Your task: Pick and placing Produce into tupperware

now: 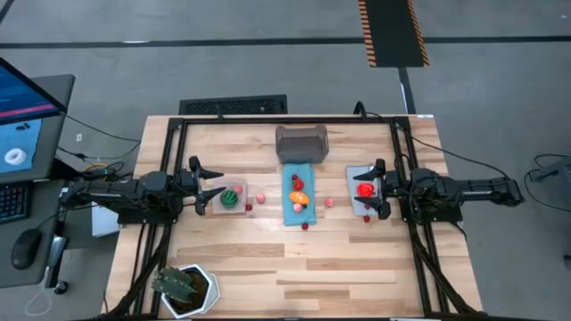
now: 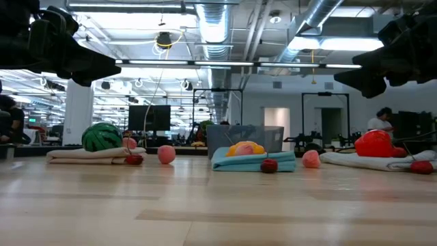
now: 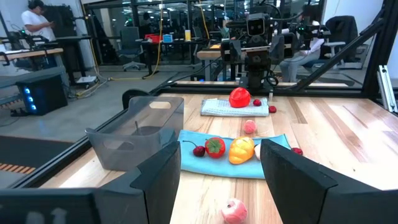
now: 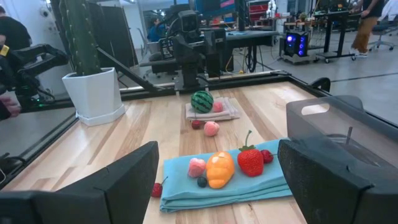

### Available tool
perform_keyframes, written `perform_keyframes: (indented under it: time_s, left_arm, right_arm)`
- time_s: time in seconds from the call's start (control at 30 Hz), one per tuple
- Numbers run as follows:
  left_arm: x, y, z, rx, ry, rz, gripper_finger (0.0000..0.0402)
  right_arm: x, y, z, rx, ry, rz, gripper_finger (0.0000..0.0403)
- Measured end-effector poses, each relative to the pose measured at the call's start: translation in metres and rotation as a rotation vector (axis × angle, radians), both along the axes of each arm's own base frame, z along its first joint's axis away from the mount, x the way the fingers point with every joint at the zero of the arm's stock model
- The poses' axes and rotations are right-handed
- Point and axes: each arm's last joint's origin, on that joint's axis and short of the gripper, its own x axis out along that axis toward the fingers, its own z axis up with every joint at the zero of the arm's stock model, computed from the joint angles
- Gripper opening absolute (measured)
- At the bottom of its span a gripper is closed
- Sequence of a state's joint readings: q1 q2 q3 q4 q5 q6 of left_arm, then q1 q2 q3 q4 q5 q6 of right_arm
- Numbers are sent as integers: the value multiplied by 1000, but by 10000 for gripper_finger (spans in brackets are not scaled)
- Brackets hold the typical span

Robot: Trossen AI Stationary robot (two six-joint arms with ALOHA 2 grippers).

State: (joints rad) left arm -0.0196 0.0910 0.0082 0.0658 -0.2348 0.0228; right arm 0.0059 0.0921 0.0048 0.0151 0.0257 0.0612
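Observation:
The translucent grey tupperware (image 1: pixel 302 143) stands on the table at the far middle. Just nearer lies a blue mat (image 1: pixel 299 214) that carries produce: a strawberry (image 3: pixel 215 147), an orange piece (image 3: pixel 242 150), a pink piece and cherries. A small watermelon (image 1: pixel 234 196) rests on a tan mat at the left, and a red tomato (image 1: pixel 366 189) on a grey mat at the right. Loose pink and red pieces (image 1: pixel 260 198) lie on the wood between the mats. My left gripper (image 1: pixel 210 194) hovers open beside the watermelon. My right gripper (image 1: pixel 379 189) hovers open beside the tomato.
A spiky green plant in a white pot (image 1: pixel 186 290) stands at the near left corner. Black frame rails (image 1: pixel 174 178) run along the table's sides and far edge. A monitor and keyboard sit off the table to the left.

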Motion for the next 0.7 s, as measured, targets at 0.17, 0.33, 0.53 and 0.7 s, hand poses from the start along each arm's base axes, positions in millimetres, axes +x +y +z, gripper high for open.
perform_keyframes:
  time_s: [0.17,0.33,0.53,0.7]
  left_arm:
    - [0,0,0,0,0,0,213]
    - [0,0,0,16,0,0,213]
    - [0,0,0,-123,-31,2,213]
    - [0,0,4,-181,-83,2,213]
  right_arm:
    - [0,0,0,0,0,0,353]
    - [0,0,1,-34,-13,0,353]
    - [0,1,13,267,-139,1,353]
    - [-1,0,19,382,-209,-11,353]
